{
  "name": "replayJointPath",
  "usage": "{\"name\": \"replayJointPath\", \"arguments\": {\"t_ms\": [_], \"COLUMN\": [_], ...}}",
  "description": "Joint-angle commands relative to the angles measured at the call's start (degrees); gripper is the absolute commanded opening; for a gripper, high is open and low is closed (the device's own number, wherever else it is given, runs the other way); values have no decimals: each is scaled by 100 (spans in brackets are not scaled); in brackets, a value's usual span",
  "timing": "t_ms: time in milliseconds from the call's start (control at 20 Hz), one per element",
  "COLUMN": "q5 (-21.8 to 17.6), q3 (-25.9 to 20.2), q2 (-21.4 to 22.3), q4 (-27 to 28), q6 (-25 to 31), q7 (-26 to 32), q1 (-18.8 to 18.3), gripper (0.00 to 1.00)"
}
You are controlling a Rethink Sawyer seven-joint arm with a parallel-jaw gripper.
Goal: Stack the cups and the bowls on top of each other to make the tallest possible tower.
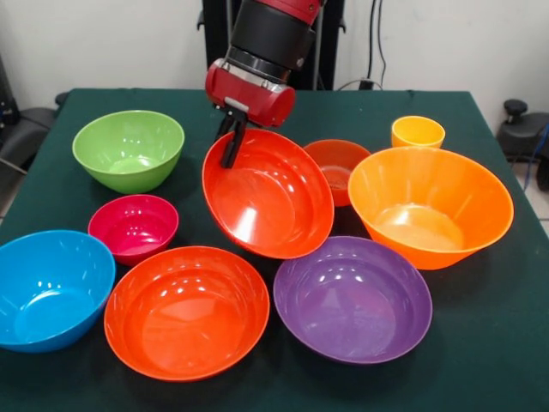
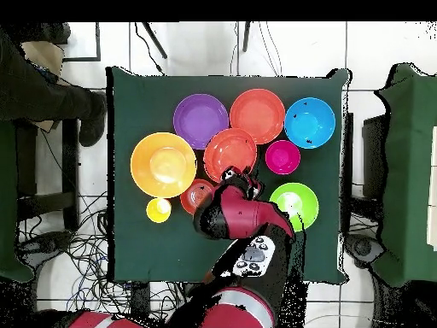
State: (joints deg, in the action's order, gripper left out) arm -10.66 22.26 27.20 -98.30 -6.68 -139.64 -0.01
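My gripper is shut on the far rim of a red-orange bowl and holds it tilted above the table's middle, with its opening facing the camera. In the overhead view the gripper meets this bowl at its near rim. A yellow-orange cup stands at the back right. Standing apart from one another on the cloth are a large orange bowl, a small red-orange bowl, a purple bowl, a wide red-orange bowl, a blue bowl, a magenta bowl and a lime green bowl. No bowls are nested.
The dark green table ends just in front of the blue, red-orange and purple bowls. In the overhead view a person's legs show beside the table's left edge. Cables lie on the floor.
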Motion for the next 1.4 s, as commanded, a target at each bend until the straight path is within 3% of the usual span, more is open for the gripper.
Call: {"name": "replayJointPath", "arguments": {"t_ms": [50, 200, 550, 950, 1400], "q5": [123, -57, -302, -445, -370], "q3": [-476, -658, -850, -1087, -1091], "q2": [168, 687, 1333, 1634, 1759], "q4": [-482, -916, -1740, -2192, -2269], "q6": [48, 373, 404, 418, 585], "q7": [-694, -588, -470, -309, -194], "q1": [41, -109, -349, -654, -671], "gripper": [0, 0, 0, 0, 0]}}
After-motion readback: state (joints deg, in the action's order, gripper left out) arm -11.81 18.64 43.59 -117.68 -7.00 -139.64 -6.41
